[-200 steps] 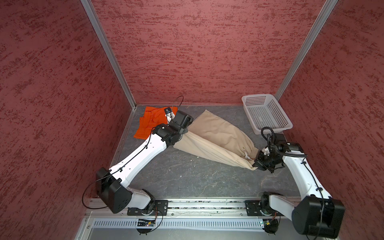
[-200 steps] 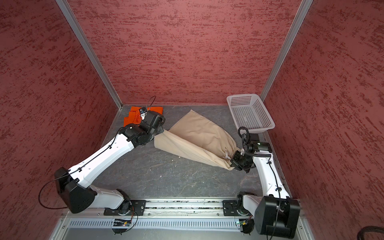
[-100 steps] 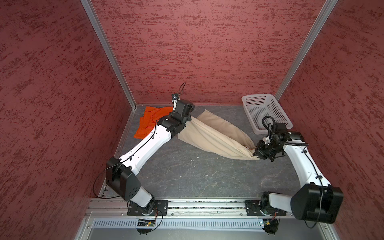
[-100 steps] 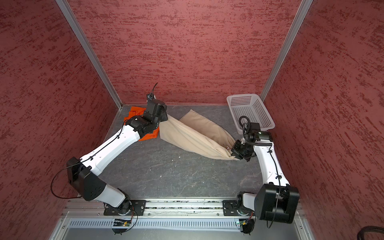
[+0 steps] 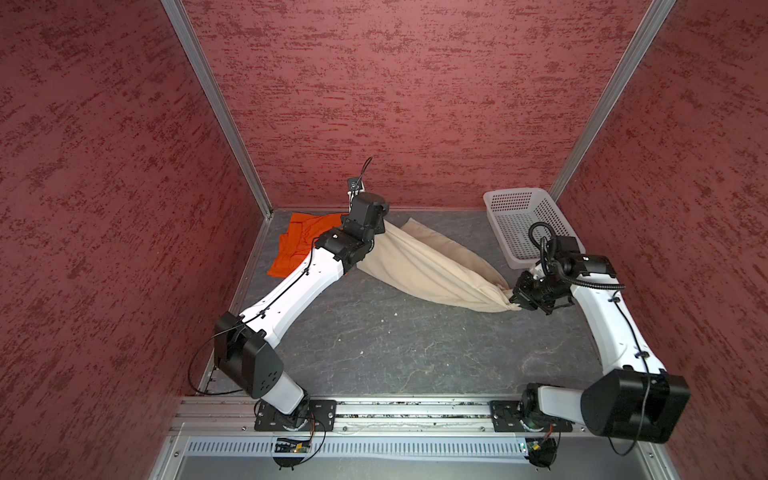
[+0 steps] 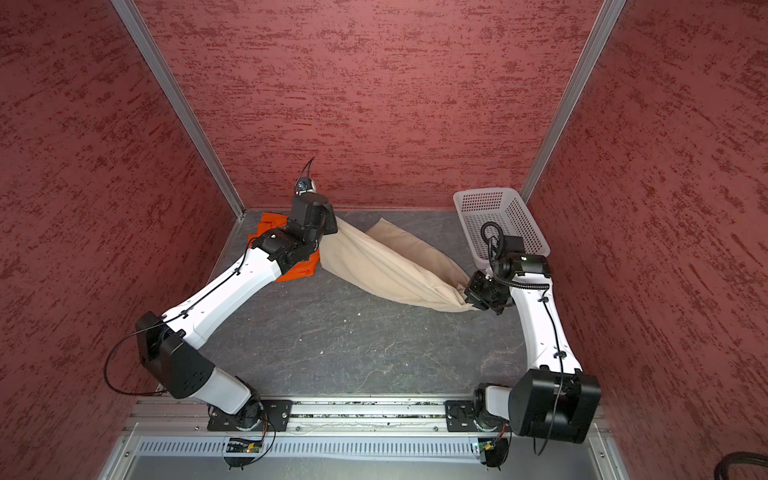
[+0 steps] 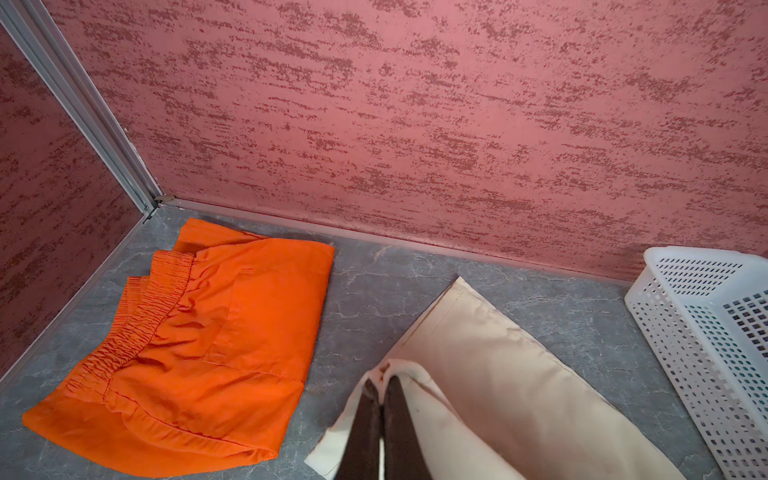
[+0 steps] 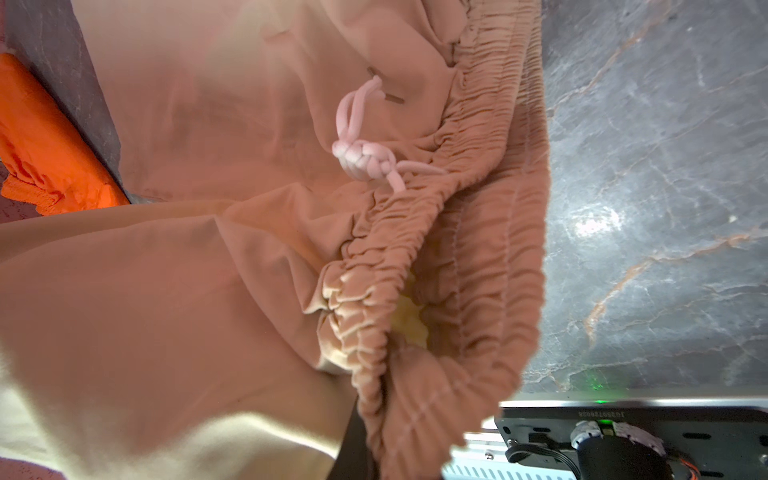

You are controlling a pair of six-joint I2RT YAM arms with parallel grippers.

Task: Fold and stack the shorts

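Observation:
The beige shorts [image 5: 432, 270] [image 6: 386, 270] hang stretched between my two grippers above the grey table, one leg trailing on the surface behind. My left gripper [image 7: 380, 384] is shut on a hem corner of the beige shorts [image 7: 498, 395], at the back left. My right gripper [image 5: 515, 301] [image 6: 471, 301] is shut on the gathered drawstring waistband [image 8: 457, 249] at the right. The orange shorts [image 5: 295, 245] [image 7: 208, 353] lie folded in the back left corner, partly hidden by my left arm in both top views.
A white perforated basket [image 5: 515, 192] [image 6: 486, 193] [image 7: 706, 332] stands at the back right, close to my right wrist. Red walls enclose the table on three sides. A metal rail [image 5: 415, 409] runs along the front edge.
Both grippers have risen and moved toward the back wall with the beige shorts. The cloth, already partly raised a second ago, is now lifted higher and pulled long between them.

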